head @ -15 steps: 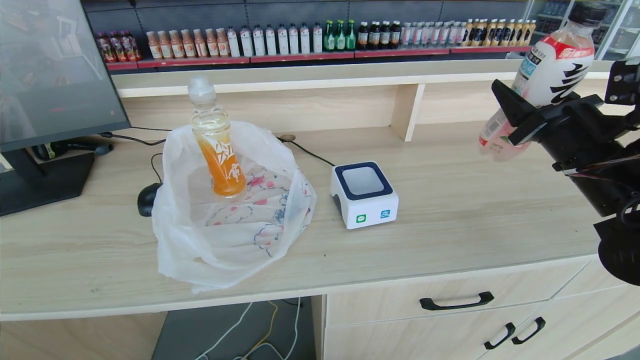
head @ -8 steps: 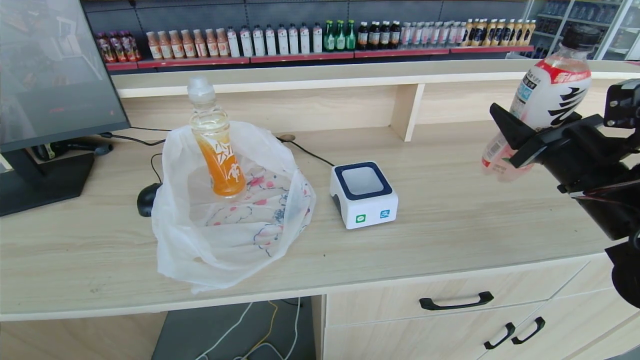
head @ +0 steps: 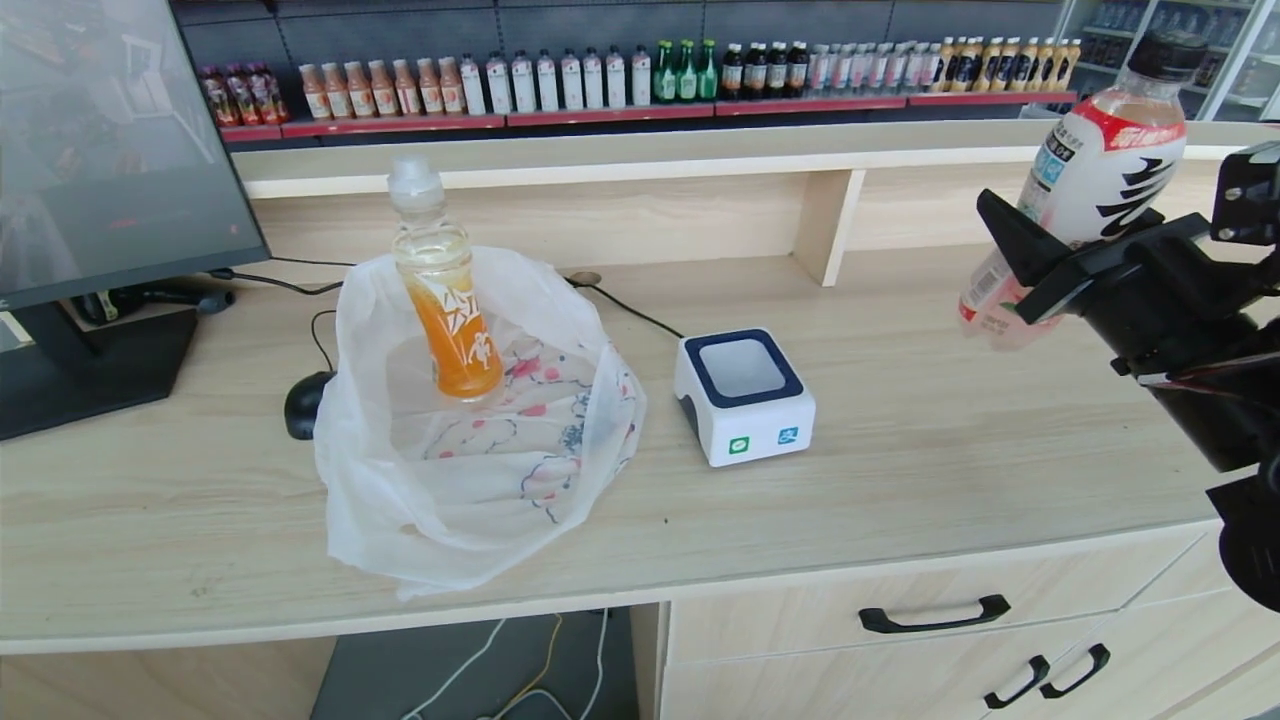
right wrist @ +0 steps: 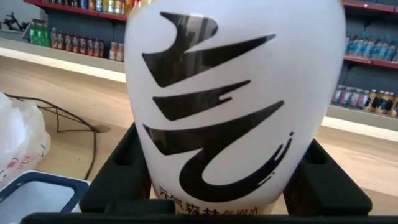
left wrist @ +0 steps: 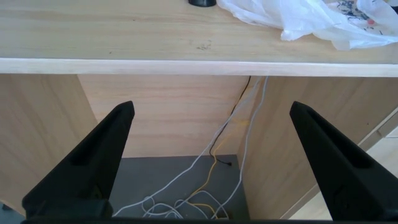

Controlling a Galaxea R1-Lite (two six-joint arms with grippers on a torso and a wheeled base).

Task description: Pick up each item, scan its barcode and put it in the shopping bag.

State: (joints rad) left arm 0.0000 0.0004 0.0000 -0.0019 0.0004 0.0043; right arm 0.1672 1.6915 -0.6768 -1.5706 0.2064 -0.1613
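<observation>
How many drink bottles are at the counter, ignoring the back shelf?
2. One orange bottle stands in the shopping bag; one white-labelled bottle is held by the right end effector. The bag may hide others.

Light wood desk (head: 950, 440) across the middle of the frame, raised ledge (head: 640, 160) along its back. Drawers (head: 790, 605) with black handles (head: 935, 618) at lower right. Dark wall shelf (head: 600, 118) lined with bottles (head: 560, 80) at top.
</observation>
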